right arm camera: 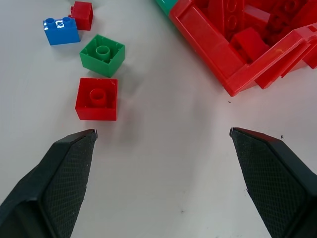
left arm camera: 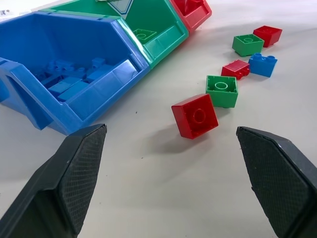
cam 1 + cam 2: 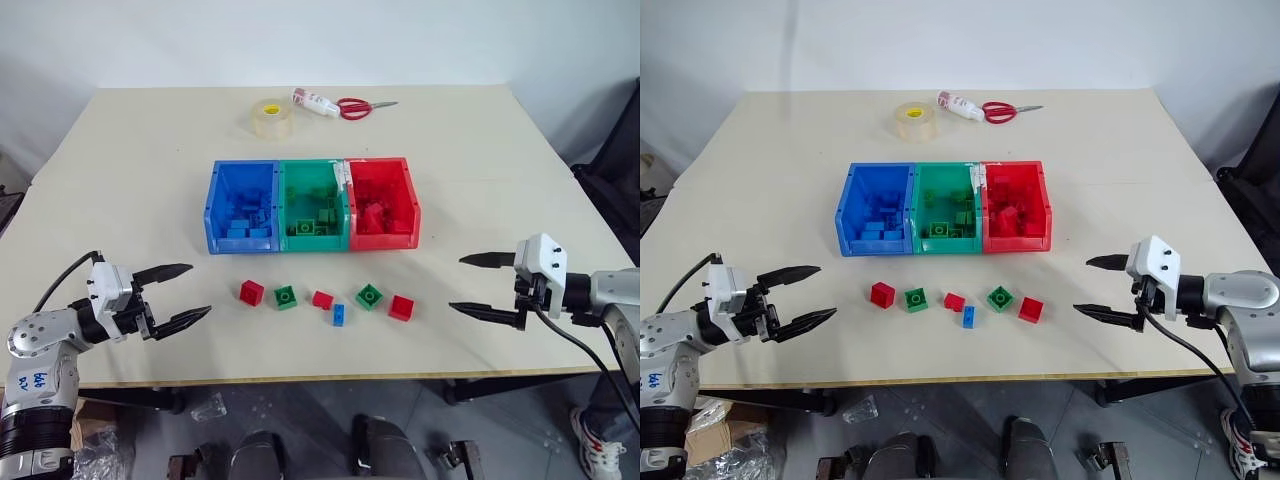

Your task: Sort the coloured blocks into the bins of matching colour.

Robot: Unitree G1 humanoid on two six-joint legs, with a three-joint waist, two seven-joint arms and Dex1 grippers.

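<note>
Both pairs of fingers, left (image 3: 182,295) and right (image 3: 474,285), are spread wide and empty. Between them, six coloured blocks (image 3: 323,299) lie on the desk (image 3: 140,170), the bins (image 3: 311,204) just beyond.

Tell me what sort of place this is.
Probably a lab or workshop test bench: a plain beige table against a bare white wall, with three joined blue, green and red plastic bins, loose studded toy bricks, and a clear tape roll beside red-handled scissors.
</note>
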